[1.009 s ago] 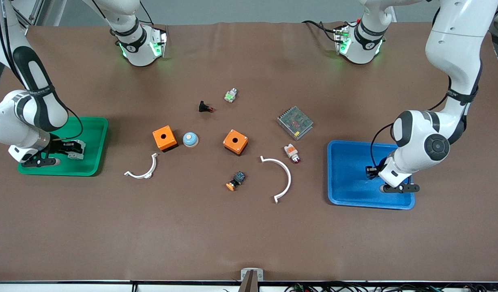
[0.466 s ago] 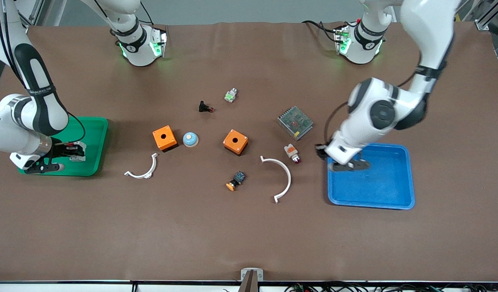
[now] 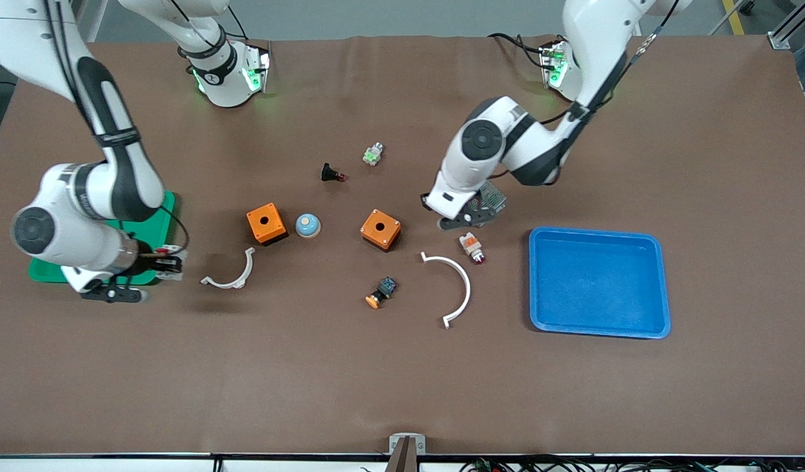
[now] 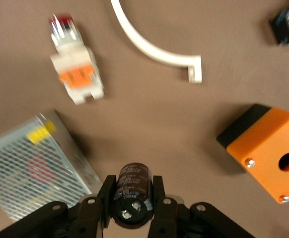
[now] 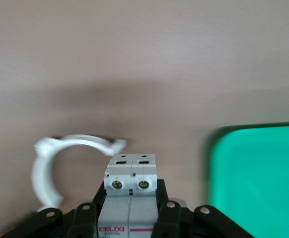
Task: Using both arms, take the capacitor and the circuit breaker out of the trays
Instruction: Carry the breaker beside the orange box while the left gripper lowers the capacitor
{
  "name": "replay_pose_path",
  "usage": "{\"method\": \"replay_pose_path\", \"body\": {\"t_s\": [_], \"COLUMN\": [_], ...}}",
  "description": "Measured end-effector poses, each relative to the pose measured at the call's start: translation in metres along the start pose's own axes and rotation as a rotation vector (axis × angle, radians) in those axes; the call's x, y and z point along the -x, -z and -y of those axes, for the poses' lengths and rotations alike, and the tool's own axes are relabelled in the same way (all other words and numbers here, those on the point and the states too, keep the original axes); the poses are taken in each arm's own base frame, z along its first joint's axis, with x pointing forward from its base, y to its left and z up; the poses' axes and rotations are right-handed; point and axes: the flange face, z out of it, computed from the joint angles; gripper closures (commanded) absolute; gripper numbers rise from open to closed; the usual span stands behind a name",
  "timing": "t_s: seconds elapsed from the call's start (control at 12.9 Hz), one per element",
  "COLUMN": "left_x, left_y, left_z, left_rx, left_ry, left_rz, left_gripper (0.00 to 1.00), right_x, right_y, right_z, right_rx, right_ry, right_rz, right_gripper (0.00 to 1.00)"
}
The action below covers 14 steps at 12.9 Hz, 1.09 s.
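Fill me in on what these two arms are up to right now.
Both arms are carrying parts out of the trays. The left hand is shut on the capacitor, over the table by the metal mesh box, clear of the blue tray. The right hand is shut on the circuit breaker, just past the edge of the green tray, near a white curved clip.

Matt brown table (image 3: pixel 402 380), glossy blue plastic tray (image 3: pixel 665 288), perforated metal box (image 4: pixel 30 168)
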Motion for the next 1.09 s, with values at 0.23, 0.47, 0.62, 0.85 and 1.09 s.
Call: {"method": "replay_pose_path", "body": {"t_s": [0.23,0.47,0.62,0.85,1.09], "left_x": [0.038,0.048,0.047,0.024,-0.042], "left_y": [-0.053,-0.075,-0.074,-0.051,0.04], "left_z": [-0.015,-0.016,-0.016,-0.018,-0.008], "left_rx": [-0.049,-0.071,-0.07,-0.052,-0.058], "left_ry": [0.048,0.078,0.093,0.123,0.189], "left_rz": [0.008,0.022,0.02,-0.007,-0.074], "left_gripper": [0.98,0.11,0.0,0.0,0.0], "right_x": [0.002,-0.003,-0.006,-0.01,-0.02], "right_y": [-0.002,-0.041,-0.074,-0.084,-0.059], "right_z": [0.094,0.148,0.164,0.17,0.165], "right_rx": [0.003,-0.008,-0.023,-0.023,-0.022], "right_ry": [-0.126,-0.197,-0.222,-0.232,-0.242], "right_rz": [-0.022,-0.046,-0.068,-0.07,-0.086], "right_gripper": [0.96,0.94,0.82,0.0,0.0]}}
